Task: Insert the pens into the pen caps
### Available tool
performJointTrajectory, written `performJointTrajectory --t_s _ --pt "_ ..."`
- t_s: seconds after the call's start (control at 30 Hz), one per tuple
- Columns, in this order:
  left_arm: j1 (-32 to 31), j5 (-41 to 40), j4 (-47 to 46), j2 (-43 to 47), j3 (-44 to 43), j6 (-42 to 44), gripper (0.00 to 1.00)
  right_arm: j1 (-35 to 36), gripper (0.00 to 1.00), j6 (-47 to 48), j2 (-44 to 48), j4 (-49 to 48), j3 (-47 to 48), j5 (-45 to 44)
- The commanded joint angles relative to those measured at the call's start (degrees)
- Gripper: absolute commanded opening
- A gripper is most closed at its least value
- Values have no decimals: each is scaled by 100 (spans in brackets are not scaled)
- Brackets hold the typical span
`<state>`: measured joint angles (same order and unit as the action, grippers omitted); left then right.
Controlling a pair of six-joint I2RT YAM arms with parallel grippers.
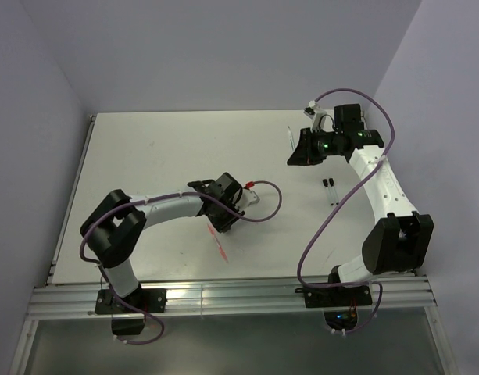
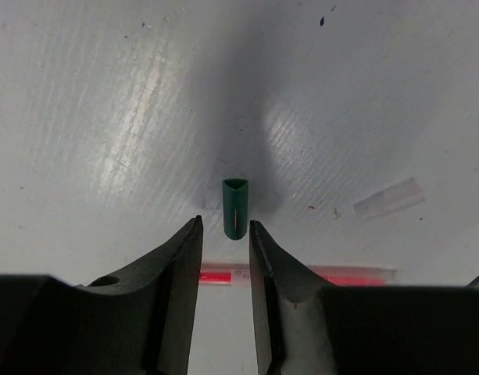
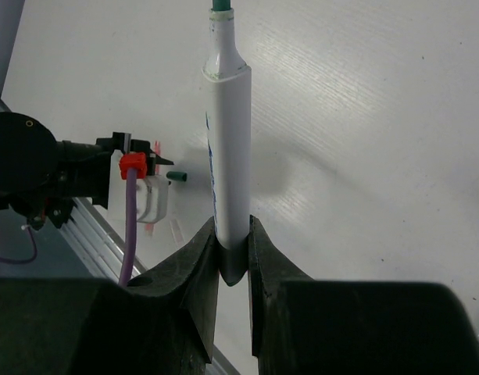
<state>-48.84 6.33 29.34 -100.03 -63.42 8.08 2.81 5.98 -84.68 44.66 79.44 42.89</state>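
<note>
the left hand point(image 2: 223, 234) is closing on the green cap point(image 2: 234, 208), mouth outward. the right hand point(image 3: 233, 246) grips a white green-tipped pen point(image 3: 228, 156). any tilt between them could jam the tip on the cap rim.

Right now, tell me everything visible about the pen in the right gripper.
The white pen is a smooth, plastic-looking marker: a white barrel with blue print down one side, a stepped narrower neck, and a green tip at the far end, uncapped. The right gripper clamps its rear end between both fingers, so it points straight out from the jaws, held above the white table and casting a shadow there. Only the fingers touch it. The green cap sits apart, at the left gripper.
</note>
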Motion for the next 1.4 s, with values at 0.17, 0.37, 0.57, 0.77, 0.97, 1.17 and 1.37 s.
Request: performJointTrajectory --t_s 0.17,0.37,0.57,0.77,0.97,1.17,1.37 --pt "-29 114 -262 -43 181 -25 34 -105 0 158 180 51 28 96" --pt "-82 27 -473 -227 312 -122 32 -123 0 184 154 60 -16 114" --pt "-240 -237 -474 -429 339 -140 19 -123 0 228 128 112 45 114" --pt "-258 -517 -113 111 93 298 0 -114 0 246 110 148 142 44" --pt "-249 -1616 -673 2625 652 3225 0 -44 0 334 180 209 -7 386" --pt "820 243 -2302 5519 2683 9032 0 1229 0 317 321 -246 -587 465" --pt "1904 808 -1204 5442 1844 10222 0 2583 0 360 286 -309 -499 579"
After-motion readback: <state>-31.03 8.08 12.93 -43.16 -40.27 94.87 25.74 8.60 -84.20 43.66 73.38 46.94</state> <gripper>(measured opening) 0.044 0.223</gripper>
